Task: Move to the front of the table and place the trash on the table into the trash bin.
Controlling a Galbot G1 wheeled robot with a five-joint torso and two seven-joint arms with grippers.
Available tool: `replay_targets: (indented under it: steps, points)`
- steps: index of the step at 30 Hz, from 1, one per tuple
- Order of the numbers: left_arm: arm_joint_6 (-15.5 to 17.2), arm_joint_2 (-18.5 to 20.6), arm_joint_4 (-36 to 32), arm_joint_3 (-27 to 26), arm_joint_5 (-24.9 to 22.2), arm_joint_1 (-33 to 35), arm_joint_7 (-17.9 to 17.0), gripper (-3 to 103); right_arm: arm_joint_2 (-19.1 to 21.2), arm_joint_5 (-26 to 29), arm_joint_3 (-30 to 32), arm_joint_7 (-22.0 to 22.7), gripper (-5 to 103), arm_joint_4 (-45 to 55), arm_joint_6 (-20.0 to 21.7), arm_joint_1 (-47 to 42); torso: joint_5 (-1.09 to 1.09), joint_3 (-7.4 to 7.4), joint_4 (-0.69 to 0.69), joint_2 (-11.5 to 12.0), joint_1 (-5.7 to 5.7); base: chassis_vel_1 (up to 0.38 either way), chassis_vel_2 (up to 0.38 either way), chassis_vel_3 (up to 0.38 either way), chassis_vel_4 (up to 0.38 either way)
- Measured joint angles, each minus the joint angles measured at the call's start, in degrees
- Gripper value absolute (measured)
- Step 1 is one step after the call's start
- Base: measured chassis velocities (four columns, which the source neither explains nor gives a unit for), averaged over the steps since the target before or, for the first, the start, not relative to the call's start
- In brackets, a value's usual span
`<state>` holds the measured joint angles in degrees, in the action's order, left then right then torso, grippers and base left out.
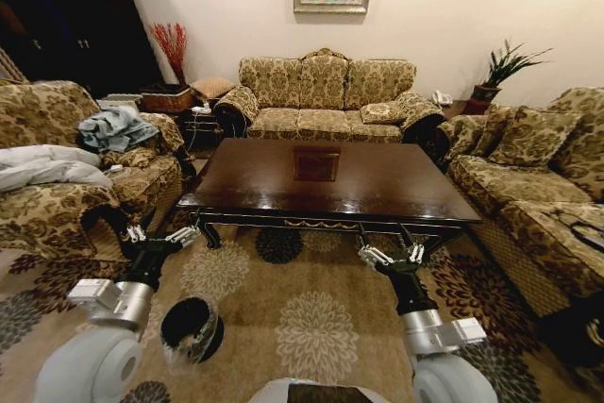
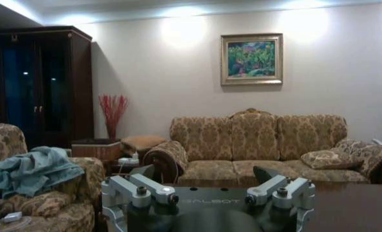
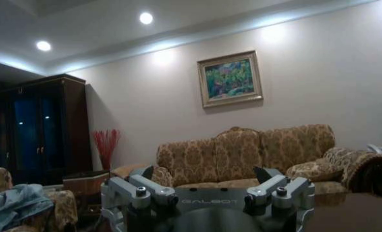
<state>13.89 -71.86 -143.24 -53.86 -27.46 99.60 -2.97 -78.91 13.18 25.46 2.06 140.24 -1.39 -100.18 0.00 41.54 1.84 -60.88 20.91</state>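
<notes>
I face the table, its top bare. My left gripper and right gripper hover at its near edge, fingers spread and holding nothing. The bin stands on the carpet below the left gripper.

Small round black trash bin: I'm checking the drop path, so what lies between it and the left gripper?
Bare patterned carpet in the head view; the small round black trash bin sits below the left gripper.
</notes>
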Motion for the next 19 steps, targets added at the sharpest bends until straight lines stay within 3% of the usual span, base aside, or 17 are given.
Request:
replay_targets:
  steps: [19]
  points:
    - [0.00,0.00,0.00,0.00,0.00,0.00,0.00,100,0.00,0.00,0.00,0.00,100,0.00,0.00,0.00,0.00,0.00,0.00,0.00,0.00,0.000,0.000,0.000,0.000]
